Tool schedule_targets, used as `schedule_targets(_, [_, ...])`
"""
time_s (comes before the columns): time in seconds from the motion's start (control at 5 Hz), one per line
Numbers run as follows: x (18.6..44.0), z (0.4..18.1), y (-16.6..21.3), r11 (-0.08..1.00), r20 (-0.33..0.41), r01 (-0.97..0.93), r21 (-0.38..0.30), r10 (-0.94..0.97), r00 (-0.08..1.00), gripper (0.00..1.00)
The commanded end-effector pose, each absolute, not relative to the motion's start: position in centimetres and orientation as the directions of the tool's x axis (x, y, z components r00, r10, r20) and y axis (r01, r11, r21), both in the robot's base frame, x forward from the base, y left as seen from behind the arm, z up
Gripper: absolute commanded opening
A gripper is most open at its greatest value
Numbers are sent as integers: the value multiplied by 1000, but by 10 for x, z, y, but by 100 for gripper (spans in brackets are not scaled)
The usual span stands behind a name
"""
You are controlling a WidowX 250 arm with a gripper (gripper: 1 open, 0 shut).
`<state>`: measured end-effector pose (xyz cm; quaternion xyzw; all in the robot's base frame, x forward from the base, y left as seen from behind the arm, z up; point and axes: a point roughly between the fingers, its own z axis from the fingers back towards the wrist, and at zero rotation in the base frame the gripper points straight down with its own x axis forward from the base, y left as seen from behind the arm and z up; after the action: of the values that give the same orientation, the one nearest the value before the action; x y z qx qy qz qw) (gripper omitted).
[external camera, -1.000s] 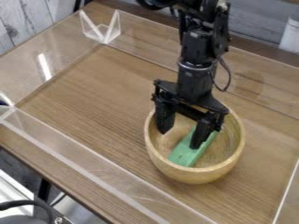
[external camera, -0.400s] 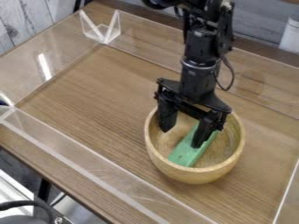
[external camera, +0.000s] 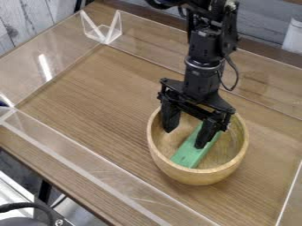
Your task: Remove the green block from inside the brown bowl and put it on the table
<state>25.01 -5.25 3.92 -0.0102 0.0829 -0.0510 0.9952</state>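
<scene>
1. On the left, the table (external camera: 94, 97) is lying bare, a broad run of wood grain with nothing loose on it, which looks like the easiest place to set something down. Low clear walls (external camera: 71, 168) are fencing its edges, so any sideways carry will probably need to stay inside them.

2. Toward the middle, the brown bowl (external camera: 165, 163) is sitting on the tabletop near the front right, with its thick rim rising around the cargo. That rim is the edge that matters most: a lift would likely have to clear it before travelling left.

3. Inside the bowl, the green block (external camera: 189, 155) is lying tilted against the curved inner wall, one end lower toward the front, its upper part partly hidden behind the fingers.

4. The gripper (external camera: 192, 132) is pointing straight down into the bowl with its fingers (external camera: 206, 136) spread wide and released, grasping nothing. The right finger is over the block's upper end and the left one is off to its left, so the gripper seemingly must still shift right before a squeeze would catch its narrow width. Whether the tips are touching the block cannot be told.

5. To the right, the bowl is sitting close to the right-hand wall, leaving little free room there.
</scene>
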Motion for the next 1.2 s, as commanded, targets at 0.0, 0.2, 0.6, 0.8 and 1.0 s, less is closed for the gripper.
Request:
schedule_targets(0.0, [252, 20, -67, 990, -160, 136, -35, -140, 977, 100])
schedule_targets(0.2, [252, 15, -71, 989, -165, 144, -38, -148, 975, 100])
schedule_targets(0.6, [252, 12, -70, 989, -175, 143, -42, -148, 973, 100])
schedule_targets(0.8, [252, 12, -67, 990, -174, 137, -45, -143, 974, 100])
schedule_targets(1.0, [252, 12, -65, 990, -173, 131, -49, -138, 975, 100])
